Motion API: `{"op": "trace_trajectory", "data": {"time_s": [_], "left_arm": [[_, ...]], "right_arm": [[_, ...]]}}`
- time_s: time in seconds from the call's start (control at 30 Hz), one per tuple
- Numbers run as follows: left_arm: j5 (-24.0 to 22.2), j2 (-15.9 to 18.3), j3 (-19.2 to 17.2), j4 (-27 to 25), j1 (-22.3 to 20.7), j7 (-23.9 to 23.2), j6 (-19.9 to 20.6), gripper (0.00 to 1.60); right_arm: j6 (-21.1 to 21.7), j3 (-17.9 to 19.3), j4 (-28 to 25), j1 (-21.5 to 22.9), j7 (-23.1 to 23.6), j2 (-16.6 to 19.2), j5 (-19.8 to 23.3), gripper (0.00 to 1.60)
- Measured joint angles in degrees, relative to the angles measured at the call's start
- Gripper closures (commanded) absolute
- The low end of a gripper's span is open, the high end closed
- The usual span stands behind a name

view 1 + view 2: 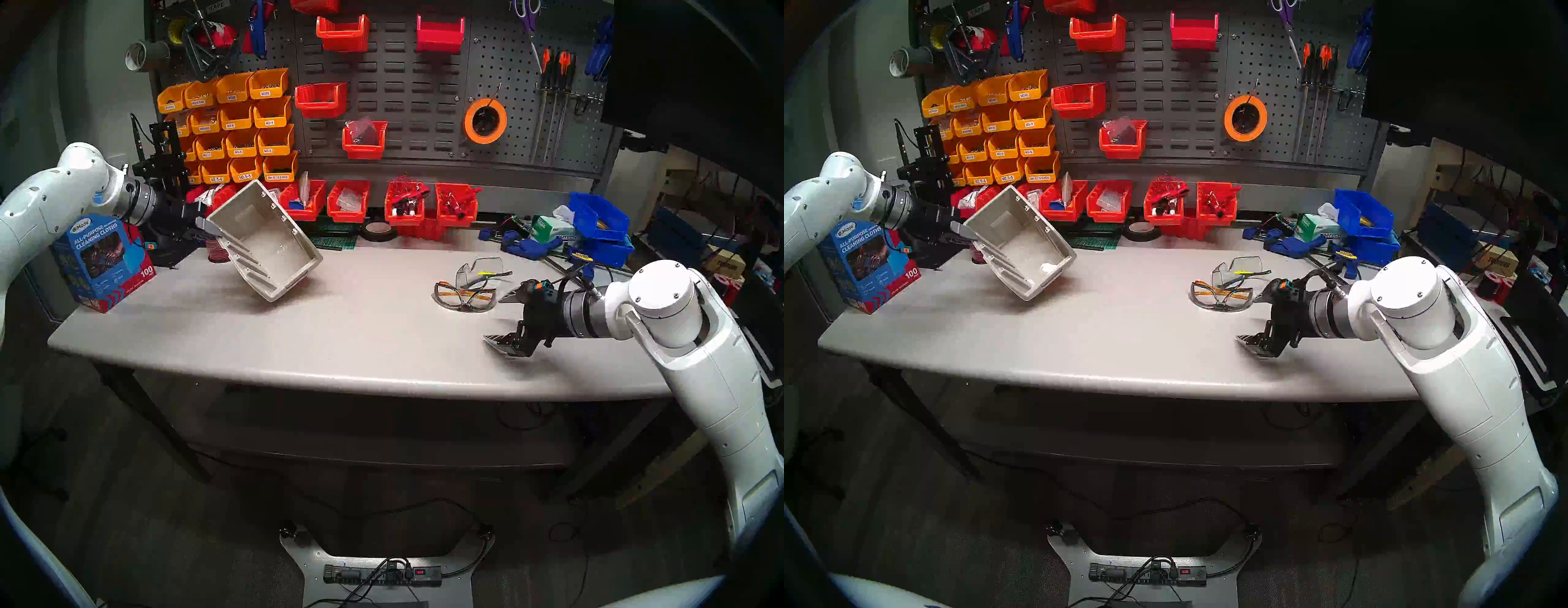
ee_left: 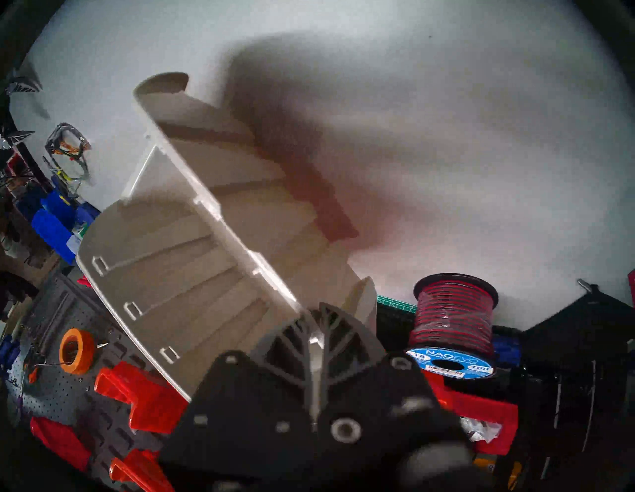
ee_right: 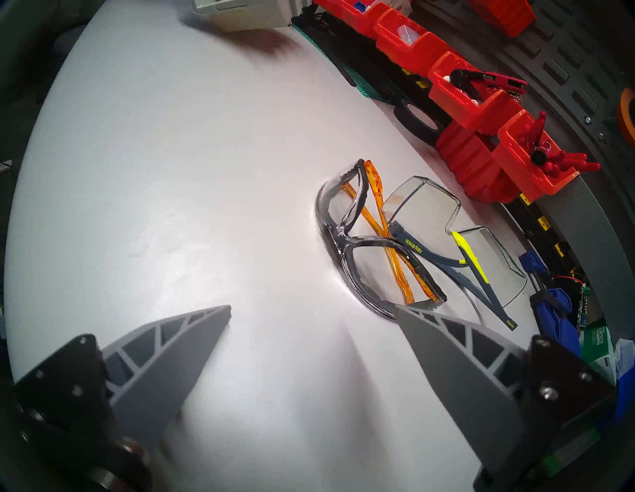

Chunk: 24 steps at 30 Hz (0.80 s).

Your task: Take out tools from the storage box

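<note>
Beige plastic storage box (image 1: 265, 242): you find it at the far left of the grey table (image 1: 339, 331), lifted clear of the surface and tipped steeply, its open top facing right and toward you. Your left gripper (image 1: 208, 227) is clamped tight on the box's left wall, one finger inside and one outside, as the left wrist view shows. The inside of the box looks bare apart from a pale smudge on the floor of it.

Clear safety glasses, orange arms (image 1: 464, 295): you see them lying on the table at the right, arms folded.

Clear safety glasses, grey arms with yellow accents (image 1: 481, 271): they lie just beyond the orange pair, on the far side; one grey arm crosses over the orange pair's frame, so the two touch.

Right gripper (image 1: 500, 316): yours stands with its jaws spread wide and nothing between them, just to the right of the orange pair. In the right wrist view one fingertip (image 3: 412, 317) sits right at the near end of that frame; you cannot tell whether it touches.

Red wire spool (image 2: 453, 312): it stands behind the box on the far left, beside a blue carton of cleaning cloths (image 1: 104, 263).

Red bins (image 1: 424, 204): a row along the far edge of the table.
</note>
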Motion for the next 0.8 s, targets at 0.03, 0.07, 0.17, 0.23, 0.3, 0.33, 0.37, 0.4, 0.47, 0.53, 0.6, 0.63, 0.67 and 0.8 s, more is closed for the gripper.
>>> {"op": "trace_trajectory", "data": {"time_s": [0.03,0.07,0.17,0.23,0.3,0.33,0.37,0.4,0.47,0.53,0.6,0.63,0.67,0.8], "left_arm": [[0.3,-0.4,0.5,0.5,-0.1,-0.3,0.0,1.60],[0.4,-0.6,0.7,0.7,-0.2,-0.4,0.0,1.60],[0.8,-1.6,1.7,1.8,-0.5,-0.9,0.0,1.60],[1.0,-2.2,2.4,2.4,-0.6,-1.1,0.0,1.60],[1.0,-2.8,3.0,3.0,-0.6,-1.1,0.0,1.60],[1.0,-3.0,3.1,3.2,-0.6,-1.1,0.0,1.60],[1.0,-3.2,3.4,3.4,-0.7,-1.1,0.0,1.60],[0.9,-3.6,3.7,3.7,-0.7,-1.0,0.0,1.60],[0.6,-4.0,4.0,4.1,-0.7,-0.7,0.0,1.60],[0.2,-4.5,4.6,4.6,-0.8,-0.2,0.0,1.60],[-0.1,-4.9,5.0,4.9,-0.9,0.2,0.0,1.47],[-0.3,-5.1,5.2,5.1,-0.9,0.5,0.0,1.41],[-0.6,-5.4,5.4,5.3,-1.0,0.9,0.0,1.20],[-1.4,-6.1,6.0,5.8,-1.4,2.2,0.0,0.00]], "right_arm": [[-0.1,0.1,0.0,-0.1,0.0,0.1,0.1,0.00],[-0.1,0.2,0.0,-0.2,0.0,0.1,0.1,0.00],[-0.3,0.5,-0.1,-0.5,0.0,0.3,0.2,0.00],[-0.4,0.6,-0.1,-0.7,0.0,0.3,0.3,0.00],[-0.5,0.8,-0.1,-0.9,0.0,0.4,0.4,0.00],[-0.6,0.8,-0.1,-1.0,0.0,0.4,0.4,0.00],[-0.6,0.9,-0.1,-1.1,0.0,0.4,0.4,0.00],[-0.7,1.0,-0.1,-1.2,0.0,0.4,0.5,0.00],[-0.8,1.1,-0.1,-1.3,-0.1,0.5,0.6,0.00],[-0.9,1.3,-0.1,-1.6,-0.1,0.5,0.6,0.00],[-1.0,1.4,-0.1,-1.7,-0.2,0.6,0.7,0.00],[-1.1,1.5,-0.1,-1.8,-0.2,0.6,0.7,0.00],[-1.2,1.6,-0.1,-1.8,-0.2,0.6,0.8,0.00],[-1.4,1.8,-0.1,-2.0,-0.3,0.7,0.9,0.00]]}}
